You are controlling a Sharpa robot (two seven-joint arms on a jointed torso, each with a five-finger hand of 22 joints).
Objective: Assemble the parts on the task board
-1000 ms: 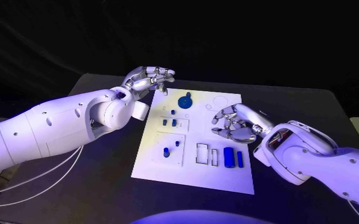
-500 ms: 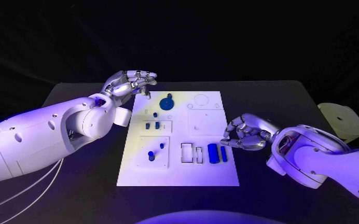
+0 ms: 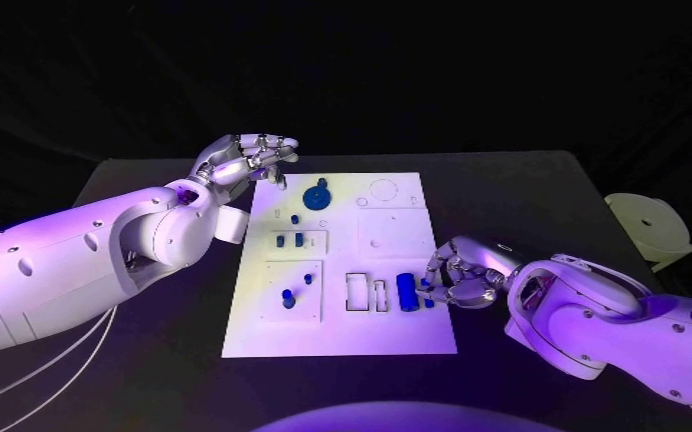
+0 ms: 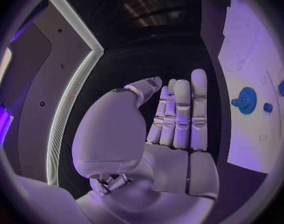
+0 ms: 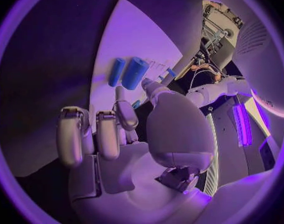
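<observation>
Shifted since half a second ago: right hand (image 3: 459,274), now lower and nearer the task board (image 3: 389,337), at its right edge beside the two upright blue bars (image 3: 410,292). Left hand (image 3: 254,160) in much the same place off the board's far left corner.

Right hand: fingers curled inward, nothing visible between them; fingertips just beside the thinner bar (image 3: 428,290), contact not discernible. In the right wrist view, palm (image 5: 126,149) and fingers apart, the two bars (image 5: 133,73) beyond them, free of the hand.

Left hand: fingers bent in the head view, straight and together in the left wrist view (image 4: 179,117); nothing held.

Task board: white, flat, mid-table (image 3: 562,192). Lower right part partly covered by the right hand.

Count of blue parts visible in the head view:
- one round disc with a knob (image 3: 316,196), far row;
- one small piece (image 3: 296,219) just below the disc;
- two short pieces (image 3: 290,240) side by side in a framed recess;
- one oval piece (image 3: 287,298) plus one tiny dot (image 3: 309,278) in the near left recess;
- two bars near the right hand.

Shapes of the small pieces too fine to resolve. Two empty outlined slots (image 3: 366,292) left of the bars.
</observation>
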